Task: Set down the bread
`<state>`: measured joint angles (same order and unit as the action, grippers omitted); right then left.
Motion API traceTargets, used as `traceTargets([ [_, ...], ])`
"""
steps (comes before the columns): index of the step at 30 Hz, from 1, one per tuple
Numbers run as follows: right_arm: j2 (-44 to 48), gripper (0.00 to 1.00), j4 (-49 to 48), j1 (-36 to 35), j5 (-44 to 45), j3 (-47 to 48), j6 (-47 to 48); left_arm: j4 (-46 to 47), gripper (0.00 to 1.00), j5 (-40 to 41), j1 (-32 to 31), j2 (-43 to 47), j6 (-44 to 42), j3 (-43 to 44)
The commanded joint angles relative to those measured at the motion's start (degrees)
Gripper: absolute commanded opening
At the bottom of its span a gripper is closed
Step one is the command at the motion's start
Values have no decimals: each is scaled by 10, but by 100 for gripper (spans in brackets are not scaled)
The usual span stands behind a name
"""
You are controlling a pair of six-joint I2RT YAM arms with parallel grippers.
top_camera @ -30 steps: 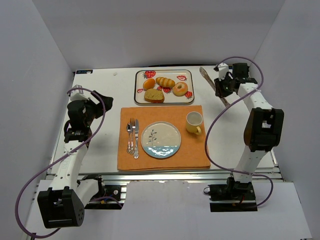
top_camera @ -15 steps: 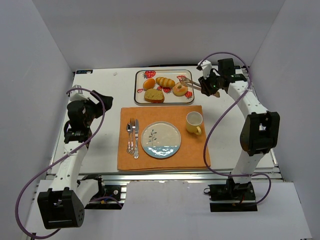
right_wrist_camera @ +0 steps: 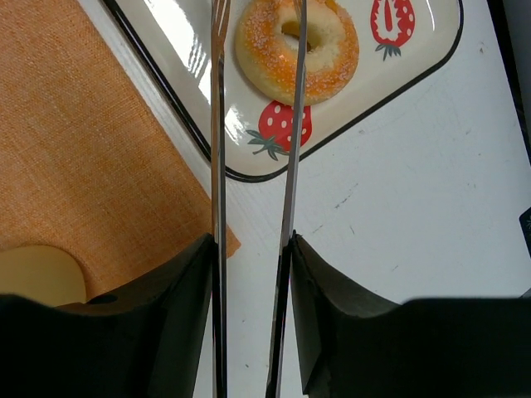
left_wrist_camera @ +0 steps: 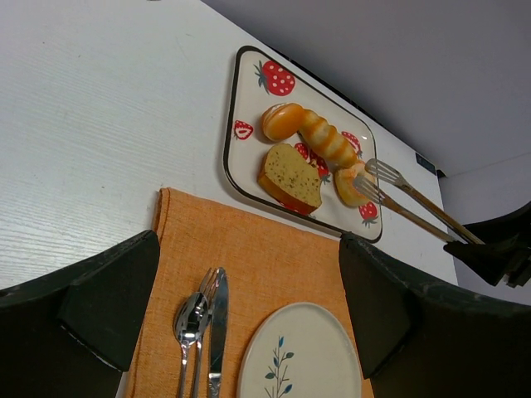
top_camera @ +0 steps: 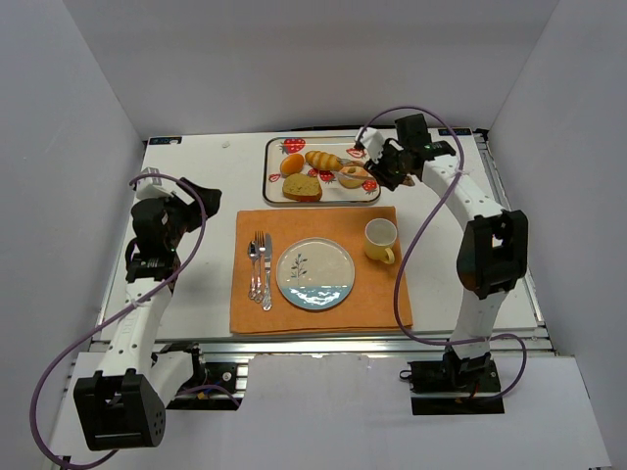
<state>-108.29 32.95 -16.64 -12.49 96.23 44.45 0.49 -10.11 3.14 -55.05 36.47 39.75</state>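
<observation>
1. Top view: the strawberry-printed tray (top_camera: 323, 142) lies in the upper middle of the frame.
   - The loaf slice (top_camera: 303, 187) is in the tray's lower left part. It is thick, with yellowish crumb and a dark brown crust.
   - The doughnut (top_camera: 351, 180) is at the tray's right end, partly covered by metal tongs (top_camera: 355, 168).
   - The right gripper (top_camera: 380, 168) is at the tray's right edge and carries the tongs. How wide its jaws stand cannot be told from here.

2. Left wrist view: the left gripper (left_wrist_camera: 245, 290) has its jaws fully apart with nothing between them, above the bare table left of the orange placemat (left_wrist_camera: 249, 249).
   - The tray sits in the upper middle of the frame.
   - This view alone shows the speckled cut face of the slice, with the doughnut just beside it to the right.
   - It also shows the two forked tips of the tongs at the doughnut. Whether they press on it I cannot tell.

3. Right wrist view: the doughnut is at the top middle — golden-brown, grainy with sugar, with a clear hole.
   - Only here is the grip plain: the right jaws are partly closed and press from outside on both arms of the tongs.
   - One arm passes left of the doughnut and the other crosses over its hole.
</observation>
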Motion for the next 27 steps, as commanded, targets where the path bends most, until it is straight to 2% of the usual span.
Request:
traceTargets([
  [1,-12,46,15,-2,32,47,42,9,98,1,-2,21,1,-9],
  [9,-22,46,21,-12,67,48,68,12,98,3,-2,26,3,-18],
  [27,-27,47,52,-19,72,60,65,14,98,2,-1,27,4,-20],
])
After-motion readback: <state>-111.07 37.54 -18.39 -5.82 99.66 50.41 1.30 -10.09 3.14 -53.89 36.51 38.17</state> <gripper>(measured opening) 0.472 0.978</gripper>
